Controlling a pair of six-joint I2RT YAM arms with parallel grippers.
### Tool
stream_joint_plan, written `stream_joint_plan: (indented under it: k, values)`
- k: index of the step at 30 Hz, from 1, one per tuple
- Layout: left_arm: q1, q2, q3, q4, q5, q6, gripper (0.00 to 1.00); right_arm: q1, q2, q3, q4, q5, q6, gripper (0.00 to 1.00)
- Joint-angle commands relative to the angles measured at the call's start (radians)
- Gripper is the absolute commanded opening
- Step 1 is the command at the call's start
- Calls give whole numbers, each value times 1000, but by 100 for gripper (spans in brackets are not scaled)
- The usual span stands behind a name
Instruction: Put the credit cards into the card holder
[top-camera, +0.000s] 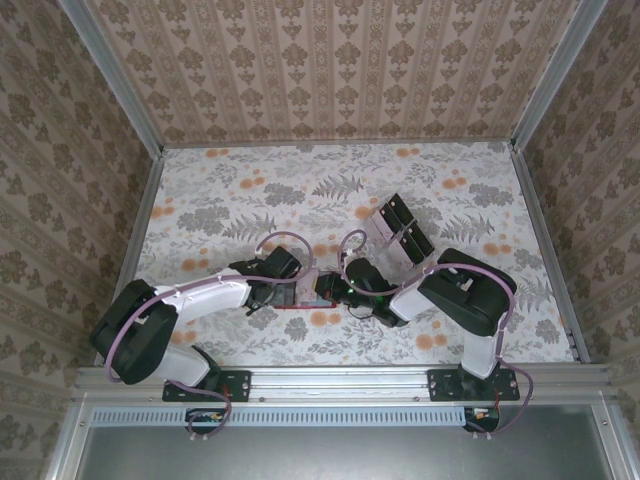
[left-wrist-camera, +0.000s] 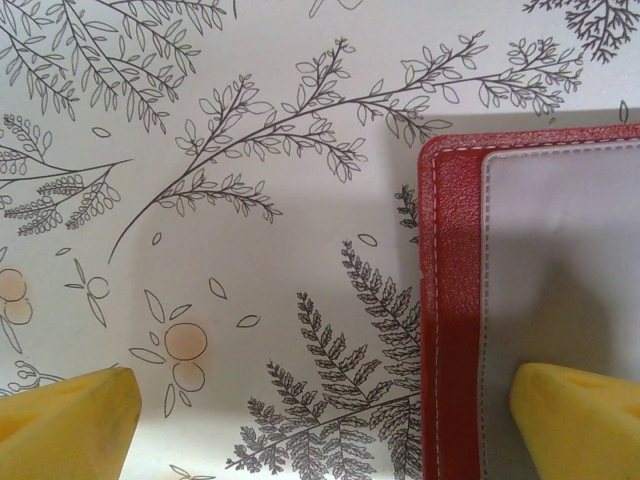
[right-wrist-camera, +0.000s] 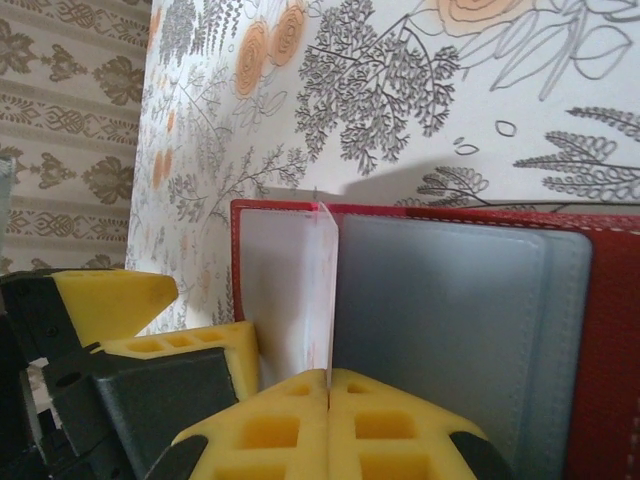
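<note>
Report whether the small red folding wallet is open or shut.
Open: the small red folding wallet lies spread flat, its grey inside facing up in both wrist views.

From above, the small red folding card holder (top-camera: 292, 306) lies mostly hidden under the left gripper (top-camera: 285, 292) and right gripper (top-camera: 325, 290), toward the near edge of the floral table (top-camera: 220, 200); both wrist views crop it. The thin credit card (right-wrist-camera: 328, 270) shows edge-on, face unreadable, its lower end buried between the right gripper's yellow fingers (right-wrist-camera: 390, 420). Black cards (top-camera: 412, 243) in the clear plastic tray (top-camera: 380, 226) are too small to count.
</note>
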Motion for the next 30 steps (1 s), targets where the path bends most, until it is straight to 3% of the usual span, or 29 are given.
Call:
stream_joint_plan:
  k: [1, 14, 30]
  values:
    - [-4, 20, -25, -45, -12, -10, 100, 10, -6, -23, -22, 29, 1, 0]
    - [11, -100, 73, -136, -19, 12, 100, 10, -16, -17, -75, 20, -6, 0]
    - [44, -80, 30, -119, 4, 7, 100, 11, 26, 61, -112, -63, -16, 0]
